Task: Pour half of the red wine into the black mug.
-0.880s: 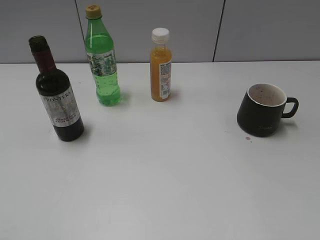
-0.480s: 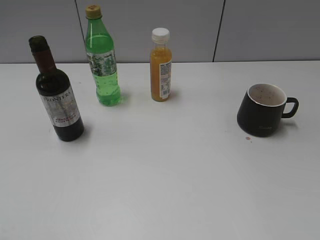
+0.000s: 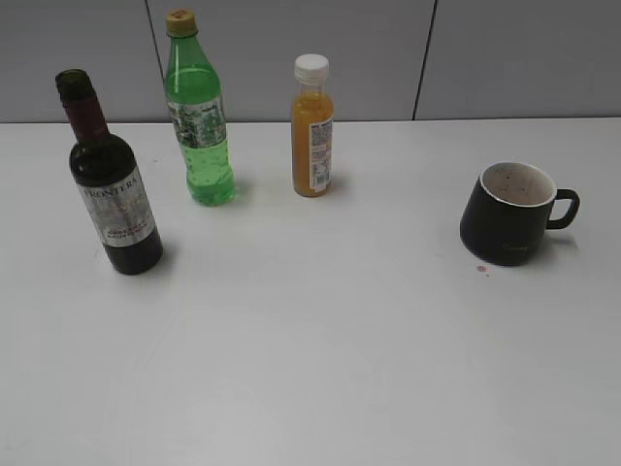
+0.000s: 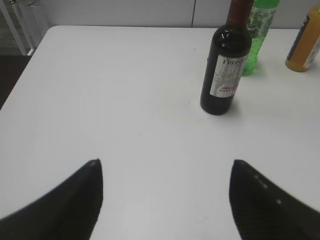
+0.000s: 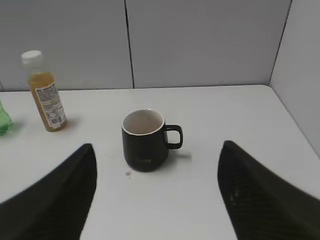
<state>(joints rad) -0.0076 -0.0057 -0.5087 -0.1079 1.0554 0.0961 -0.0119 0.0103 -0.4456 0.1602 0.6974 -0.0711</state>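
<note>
The red wine bottle (image 3: 110,184), dark green glass with maroon neck foil and a white-grey label, stands upright and uncapped at the table's left; it also shows in the left wrist view (image 4: 226,65). The black mug (image 3: 511,214) with a white inside stands upright at the right, handle pointing right; it also shows in the right wrist view (image 5: 145,140). My left gripper (image 4: 165,162) is open and empty, well short of the wine bottle. My right gripper (image 5: 156,145) is open and empty, short of the mug. Neither gripper shows in the exterior view.
A bright green plastic bottle (image 3: 199,116) and a small orange juice bottle (image 3: 312,126) stand at the back, near the grey wall. A small red spot (image 3: 479,268) lies on the white table beside the mug. The table's left edge (image 4: 22,70) shows in the left wrist view.
</note>
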